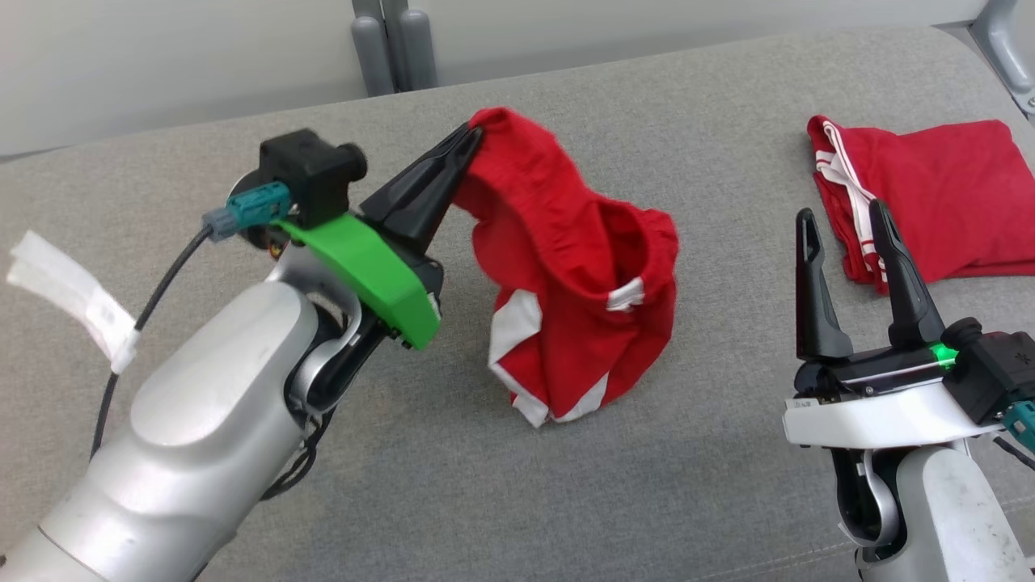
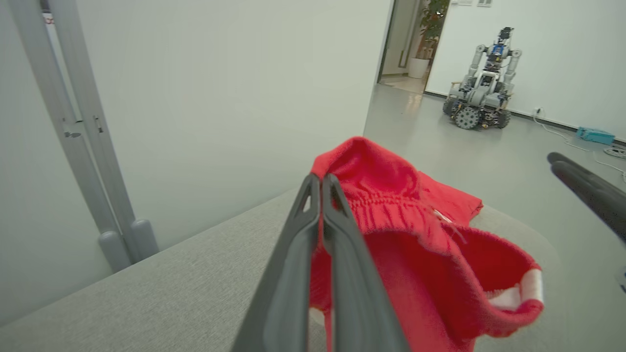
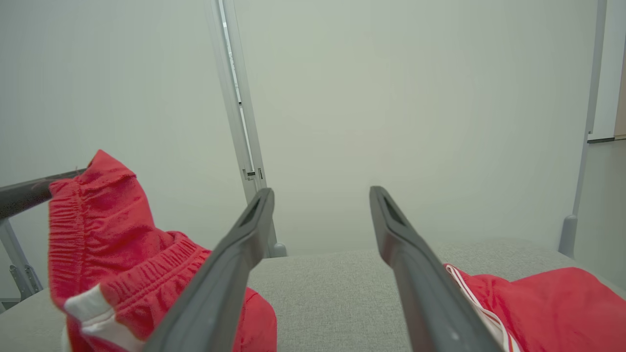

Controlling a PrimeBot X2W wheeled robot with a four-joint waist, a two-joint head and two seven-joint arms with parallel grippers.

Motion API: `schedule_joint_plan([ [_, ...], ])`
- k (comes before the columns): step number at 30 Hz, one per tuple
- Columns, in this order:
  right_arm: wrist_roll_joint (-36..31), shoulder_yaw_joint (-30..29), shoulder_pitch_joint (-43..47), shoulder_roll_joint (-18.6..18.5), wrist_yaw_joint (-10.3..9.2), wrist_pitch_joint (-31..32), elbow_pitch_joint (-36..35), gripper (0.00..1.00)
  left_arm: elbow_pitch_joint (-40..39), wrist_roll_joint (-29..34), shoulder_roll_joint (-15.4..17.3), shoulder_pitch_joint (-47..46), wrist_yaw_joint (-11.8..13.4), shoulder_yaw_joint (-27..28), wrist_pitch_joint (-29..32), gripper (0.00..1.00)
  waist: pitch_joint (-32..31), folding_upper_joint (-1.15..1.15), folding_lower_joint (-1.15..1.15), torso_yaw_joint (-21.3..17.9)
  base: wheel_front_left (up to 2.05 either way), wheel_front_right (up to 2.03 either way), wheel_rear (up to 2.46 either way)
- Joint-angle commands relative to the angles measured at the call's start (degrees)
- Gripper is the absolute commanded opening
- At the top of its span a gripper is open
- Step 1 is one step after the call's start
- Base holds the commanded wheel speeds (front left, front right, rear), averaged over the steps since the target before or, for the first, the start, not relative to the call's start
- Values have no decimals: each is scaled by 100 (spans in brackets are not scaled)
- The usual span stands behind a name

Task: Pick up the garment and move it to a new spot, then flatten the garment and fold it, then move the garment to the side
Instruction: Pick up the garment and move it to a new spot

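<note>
The garment (image 1: 574, 267) is a pair of red shorts with white trim, lifted by its elastic waistband while its lower part rests on the grey cushion (image 1: 687, 113). My left gripper (image 1: 473, 133) is shut on the waistband's top edge; the left wrist view shows its fingers pressed together on the red garment (image 2: 415, 254). My right gripper (image 1: 841, 214) stands open at the lower right, apart from the cloth, with nothing between its fingers. In the right wrist view the lifted garment (image 3: 98, 230) hangs at the left.
A second red garment (image 1: 930, 202) with white stripes lies folded at the cushion's far right, just beyond my right fingertips. A white tape strip (image 1: 73, 295) sits at the left. Grey posts (image 1: 392, 44) stand behind the cushion. Another robot (image 2: 481, 100) stands on the floor far off.
</note>
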Motion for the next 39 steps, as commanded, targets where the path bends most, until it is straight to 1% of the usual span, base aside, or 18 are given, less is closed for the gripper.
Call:
schedule_joint_plan([
  [1, 52, 5, -48, -8, 0, -15, -2, 100, 288, -8, -17, 199, 61, 35, -170, 0, 173, -1, 0, -126, 0, 0, 0],
  [6, 86, 42, -131, -8, 0, -16, 66, 100, 1771, -179, -161, 717, 253, 249, -656, 0, 370, -1, 0, -245, 0, 0, 0],
  [9, 77, 52, -158, -8, 0, -15, 104, 100, 2450, -200, -239, 900, 284, 381, -790, 0, 411, -1, 0, -273, 0, 0, 0],
  [10, 63, 42, -167, -8, 0, -15, 116, 100, 2643, -229, -280, 960, 236, 434, -823, 58, 416, -1, 0, -268, 0, 0, 0],
  [11, 46, 34, -166, -8, 0, -15, 128, 100, 2773, -238, -310, 989, 212, 484, -842, 100, 414, -1, 0, -258, 0, 0, 0],
  [15, -33, -4, -116, -7, 0, -16, 166, 100, 3094, -111, -444, 1060, 67, 657, -883, 100, 330, -1, 0, -129, 0, 0, 0],
  [19, -92, 17, -88, -8, 0, -15, 194, 100, 2893, 299, -516, 1179, 21, 980, -882, 100, 181, -1, 0, 29, 0, 0, 0],
  [22, -125, 18, -30, -8, 0, -15, 239, 100, 2582, 687, -552, 1395, -2, 1265, -882, 100, 24, -1, 0, 150, 0, 0, 0],
  [24, -144, 26, 28, -8, 0, -15, 263, 100, 2320, 970, -552, 1589, 30, 1436, -882, 100, -93, -1, 0, 219, 0, 0, 0],
  [29, -259, -18, 234, -8, 0, -15, 395, 100, 1558, 1499, -683, 2359, 110, 1983, -882, 100, -362, -1, 0, 440, 0, 0, 0],
  [36, -343, -54, 581, -10, 0, -15, 533, 100, 468, 2030, -805, 3616, 308, 2876, -884, 100, -680, -1, 0, 598, 0, 0, 0],
  [39, -262, -66, 772, -8, 0, -15, 588, 100, 34, 2233, -971, 4170, 412, 3266, -883, 100, -821, -1, 0, 652, 0, 0, 0],
])
